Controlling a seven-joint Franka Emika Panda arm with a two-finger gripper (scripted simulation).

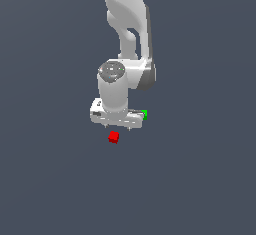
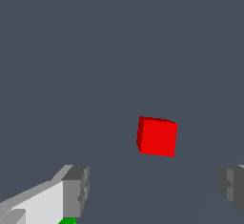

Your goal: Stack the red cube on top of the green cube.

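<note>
The red cube (image 1: 113,137) lies on the dark grey floor, just in front of and below my gripper (image 1: 116,127) in the exterior view. In the wrist view the red cube (image 2: 157,136) lies beyond the gap between the two fingers, apart from both. The gripper (image 2: 155,186) is open and empty, with its grey fingertips (image 2: 76,189) spread wide. The green cube (image 1: 144,114) peeks out behind the hand on the exterior view's right, mostly hidden. Only a green sliver (image 2: 68,221) shows at the wrist view's edge beside one finger.
The white arm (image 1: 127,24) rises behind the hand. The floor (image 1: 50,179) is a plain dark grey surface with no other objects in view.
</note>
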